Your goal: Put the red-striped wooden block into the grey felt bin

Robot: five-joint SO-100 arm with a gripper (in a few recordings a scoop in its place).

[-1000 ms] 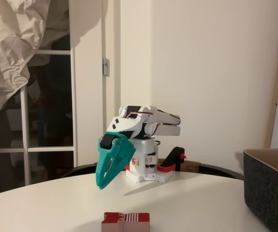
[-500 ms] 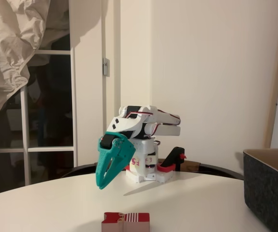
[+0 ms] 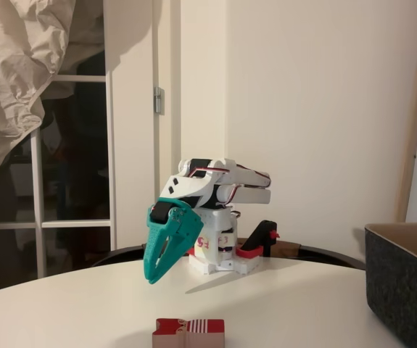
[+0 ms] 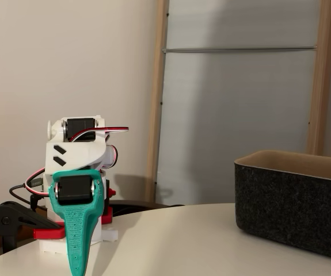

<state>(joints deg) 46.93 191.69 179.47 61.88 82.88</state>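
One block (image 3: 188, 333) lies nearest the camera in a fixed view, flat on the white desk (image 3: 302, 297), red with a red-and-white striped part and a tan edge. Nothing touches it.

Behind it and a little left in that view hangs the teal end effector (image 3: 155, 272), pointing down and toward the camera, tip well above the desk surface. Its two fingers lie together, tapering to a single point, with nothing between them. In both fixed views the arm is folded back over its white base; in the other fixed view the end effector (image 4: 76, 264) points outward and slightly down in front of the base.

The grey bin (image 3: 404, 279) stands at the right edge of the desk, well apart from the block, open top showing a tan inside. The other fixed view shows its dark felt wall (image 4: 292, 210) upright and straight.

Judgement: the task is at its opening step, reach not yet made. The next move calls for unfolding the arm toward the block, spreading the fingers, and setting them down across the block's narrow sides before closing. The block is low, so the descent must go nearly to the desk.

Surface: smooth, pale, rounded edge. Room: plain cream wall (image 3: 324, 109), a glazed door (image 3: 77, 159) with darkness behind, pale cloth (image 3: 19, 65) draped at upper left, a red-and-black clamp (image 3: 257, 243) at the base.
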